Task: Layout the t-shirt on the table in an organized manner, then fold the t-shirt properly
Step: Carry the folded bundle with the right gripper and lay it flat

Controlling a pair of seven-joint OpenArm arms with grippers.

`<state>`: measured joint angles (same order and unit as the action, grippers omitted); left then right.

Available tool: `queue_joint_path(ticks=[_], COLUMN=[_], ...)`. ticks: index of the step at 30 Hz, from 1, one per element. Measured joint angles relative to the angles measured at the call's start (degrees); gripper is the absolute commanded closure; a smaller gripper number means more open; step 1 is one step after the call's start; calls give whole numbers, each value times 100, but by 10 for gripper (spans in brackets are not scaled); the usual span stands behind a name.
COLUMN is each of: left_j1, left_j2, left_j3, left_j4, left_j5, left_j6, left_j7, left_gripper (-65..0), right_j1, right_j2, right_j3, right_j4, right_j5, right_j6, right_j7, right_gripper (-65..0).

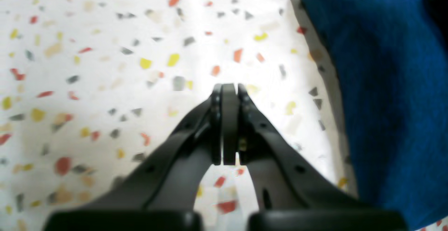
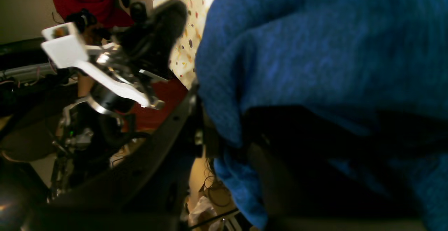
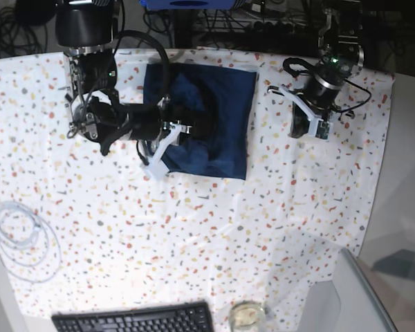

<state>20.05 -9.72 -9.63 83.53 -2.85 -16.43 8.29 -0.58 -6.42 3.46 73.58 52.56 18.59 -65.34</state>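
Observation:
The dark blue t-shirt (image 3: 221,114) lies as a folded rectangle at the back middle of the speckled table (image 3: 194,221). My right gripper (image 3: 197,128) reaches over it from the left. In the right wrist view that gripper (image 2: 224,136) is shut on a bunch of t-shirt (image 2: 315,49) fabric, which hides most of its fingers. My left gripper (image 3: 306,104) hangs over bare table to the right of the shirt. In the left wrist view it (image 1: 229,87) is shut with nothing in it, and the t-shirt (image 1: 385,84) edge lies to its right.
A coiled cable (image 3: 21,238) lies at the table's left edge. A black keyboard (image 3: 131,319) and a small glass (image 3: 247,315) sit at the front. A plain grey surface (image 3: 401,207) borders the table's right edge. The left arm (image 2: 133,49) shows in the right wrist view.

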Motion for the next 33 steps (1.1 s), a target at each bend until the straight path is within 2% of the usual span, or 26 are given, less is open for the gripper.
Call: queue_joint_path(ticks=[8,12,15,17,20,21,22,24,28,33], left_j1=[518,780,870,887,883,883,887,890,883,870], left_j2=[-127,-188,-186,-186,-170,-170,-168,-173,-155,-155], left_j3=[-752,-1440,-1939,-2162,-2406,-2457,-2496,-2522,-2511,-2505], left_j4=[507,555,481,424,372,343,334,328,323,323], left_j5=[-15,-31,-24,-20,-35,-33,-33,-33,-35,-35], left_j6=[-26,4,-4,-4,-7,-9,-4,-4,-44,-28], left_j7=[7,4,4,7,-2,7,7,7,4,7], left_gripper=[0,0,0,0,0,0,0,0,0,0], right_j1=[4,4,-7,-7,-7,-9,-9,-7,4,127], right_j2=[9,42,37,42,37,37,39,44,234,240], right_j3=[0,-192,-435,-616,-848,-898,-953,-1051,-1419,-1921], right_j4=[0,-11,-22,-24,-26,-26,-28,-31,-20,-15], right_j5=[13,-7,-2,0,22,42,39,37,50,42], right_j6=[0,-4,-24,-26,-289,-472,-645,-767,-804,-844], right_j7=[254,337,686,894,1058,1128,1209,1335,1460,1484], right_gripper=[-5,-8,-23,-92,-278,-348,-401,-473,-480,-480])
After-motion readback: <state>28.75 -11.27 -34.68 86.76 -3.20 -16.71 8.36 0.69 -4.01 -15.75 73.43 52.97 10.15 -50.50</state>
